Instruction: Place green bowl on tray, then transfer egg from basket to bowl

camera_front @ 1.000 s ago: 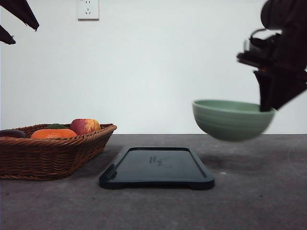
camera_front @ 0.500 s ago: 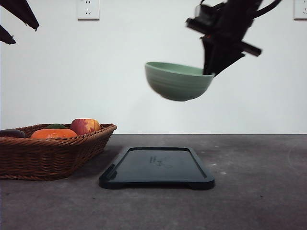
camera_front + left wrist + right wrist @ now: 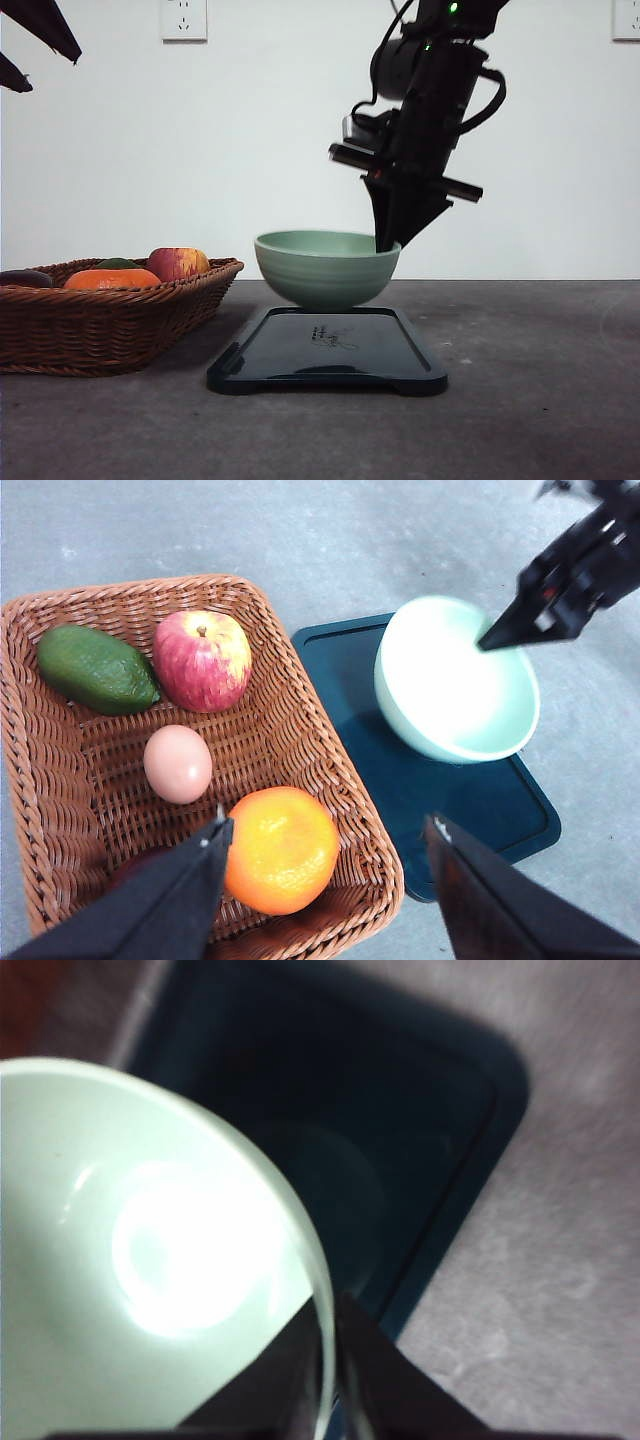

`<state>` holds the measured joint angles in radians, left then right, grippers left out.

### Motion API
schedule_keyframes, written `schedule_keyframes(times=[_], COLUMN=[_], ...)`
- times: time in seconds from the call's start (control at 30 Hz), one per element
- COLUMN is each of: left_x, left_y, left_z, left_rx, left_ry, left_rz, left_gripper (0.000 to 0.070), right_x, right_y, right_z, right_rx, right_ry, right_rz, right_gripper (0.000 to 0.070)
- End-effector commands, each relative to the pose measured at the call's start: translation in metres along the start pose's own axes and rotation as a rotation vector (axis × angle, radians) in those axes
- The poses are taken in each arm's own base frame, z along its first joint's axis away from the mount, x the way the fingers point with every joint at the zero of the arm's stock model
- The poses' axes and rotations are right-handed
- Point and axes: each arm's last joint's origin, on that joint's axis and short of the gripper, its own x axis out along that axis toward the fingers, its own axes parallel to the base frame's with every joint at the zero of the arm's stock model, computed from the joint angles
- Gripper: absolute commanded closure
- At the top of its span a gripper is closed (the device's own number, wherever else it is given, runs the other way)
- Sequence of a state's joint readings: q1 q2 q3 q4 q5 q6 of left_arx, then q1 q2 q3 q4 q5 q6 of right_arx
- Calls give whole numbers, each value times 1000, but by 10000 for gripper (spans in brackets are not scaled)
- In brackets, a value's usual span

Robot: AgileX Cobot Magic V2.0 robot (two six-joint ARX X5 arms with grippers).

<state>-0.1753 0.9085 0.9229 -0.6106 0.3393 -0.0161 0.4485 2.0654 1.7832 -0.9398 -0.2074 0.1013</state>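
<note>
Item: round pale sage-green ridged bowl [image 3: 327, 268], rim pinched in the closed right claw [image 3: 385, 243], low over the flat glossy black-navy rectangular tray [image 3: 300, 375] (contact unclear). Step: placing. Next, likely: release; open left claw [image 3: 325, 840] takes the egg [image 3: 178, 764] from the brown wicker basket [image 3: 60, 770].

A staged robot test bench in a plain room, not a lived-in kitchen

A bare white wall [image 3: 280, 150] runs across the far side, broken by a white power socket [image 3: 183, 19] at upper left and part of another socket [image 3: 626, 19] at upper right; a mottled grey tabletop [image 3: 530, 400] carries a few set-out props: a wicker basket [image 3: 100, 320] at the left holding an apple [image 3: 201, 660], an avocado [image 3: 96, 668], an orange [image 3: 281, 849] and an egg [image 3: 178, 764]; a dark tray [image 3: 327, 352] lies at the centre; a black cabled robot arm [image 3: 425, 110] with a lit green lamp hangs over the tray.
</note>
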Motion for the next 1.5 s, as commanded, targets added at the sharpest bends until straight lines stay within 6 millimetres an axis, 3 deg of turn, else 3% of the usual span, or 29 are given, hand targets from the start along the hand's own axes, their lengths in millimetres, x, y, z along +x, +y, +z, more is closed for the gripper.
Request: schedule_keyframes(times=[0.0,0.2,0.27,0.37,0.43,0.57,0.77,1.0,1.23,1.47], left_x=[-2,-2,-2,-2,-2,-2,-2,-2,-2,-2], left_y=[-1,-1,-1,-1,-1,-1,-1,-2,-1,-1], left_z=[6,6,6,6,6,6,6,6,5,5], left_rx=[8,8,8,8,8,8,8,8,7,6], left_ry=[-17,-17,-17,-17,-17,-17,-17,-16,-13,-11], left_rz=[-5,-5,-5,-5,-5,-5,-5,-5,-5,-5], left_gripper=[304,304,304,304,304,304,304,304,304,304], right_x=[8,19,19,19,19,10,-31,-71,-73,-66], right_y=[3,3,2,2,2,4,11,39,55,42], right_z=[4,4,4,4,4,2,-1,-5,-35,-81], right_rx=[-17,-17,-17,-15,-14,-15,-42,-129,-185,-188], right_ry=[3,22,23,24,27,31,-47,-299,-419,-465], right_rz=[4,3,3,3,2,-6,-42,-20,-24,-22], right_gripper=[700,700,668,476,412,408,418,505,504,503])
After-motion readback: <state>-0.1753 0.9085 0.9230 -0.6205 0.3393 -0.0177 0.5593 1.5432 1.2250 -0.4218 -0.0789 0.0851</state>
